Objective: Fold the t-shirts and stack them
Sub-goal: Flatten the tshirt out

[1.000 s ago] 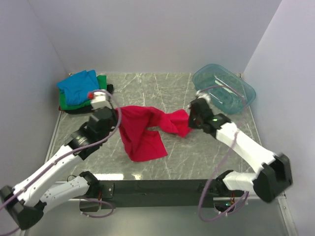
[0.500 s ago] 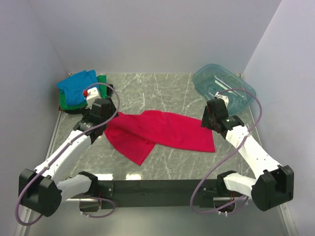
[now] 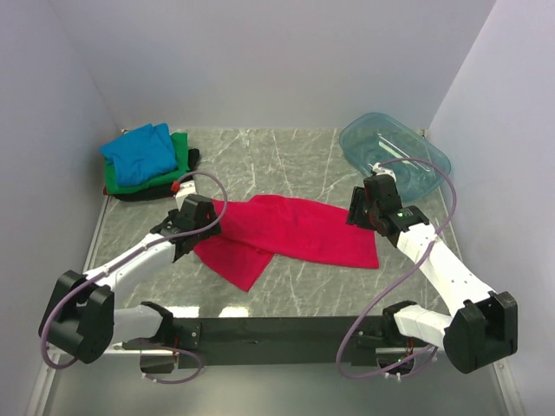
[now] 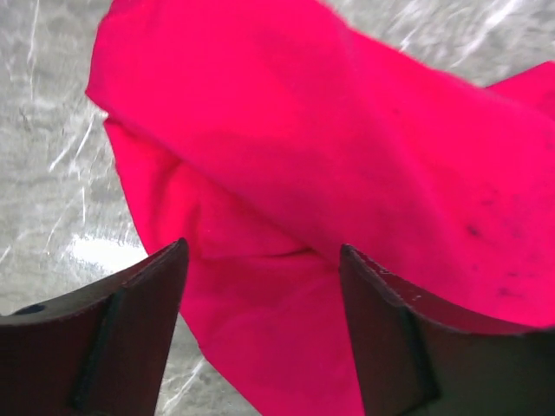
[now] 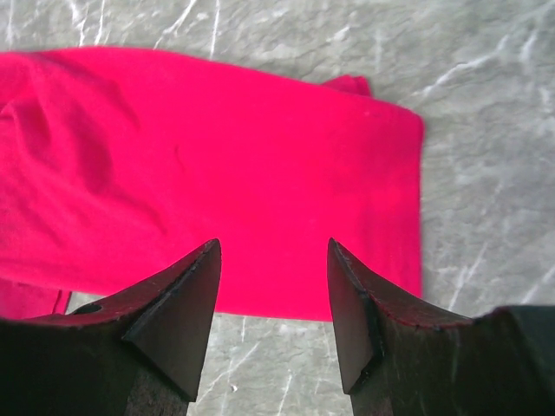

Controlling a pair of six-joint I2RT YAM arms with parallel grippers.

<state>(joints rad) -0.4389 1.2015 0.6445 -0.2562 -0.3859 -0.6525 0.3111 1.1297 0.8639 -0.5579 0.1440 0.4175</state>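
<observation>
The red-pink t-shirt [image 3: 290, 230] lies spread flat across the middle of the marble table, a loose flap trailing toward the front left. My left gripper [image 3: 201, 227] hovers at its left edge, open, with the red-pink t-shirt [image 4: 286, 165] below and nothing between its fingers. My right gripper [image 3: 360, 211] is open over the shirt's right end; the red-pink t-shirt [image 5: 208, 165] lies flat under it, apart from the fingers. A blue t-shirt [image 3: 139, 153] tops a stack with a green t-shirt [image 3: 178, 160] and a black t-shirt [image 3: 139, 194] at the back left.
A clear teal plastic tub [image 3: 395, 156] stands tilted at the back right corner. White walls close in the table on the left, back and right. Bare marble table [image 3: 295, 156] runs behind the red shirt.
Both grippers opened and let go of the red-pink t-shirt, which went from bunched and lifted to spread flat. The left arm drew down and toward the front; the right gripper backed to the shirt's right end.
</observation>
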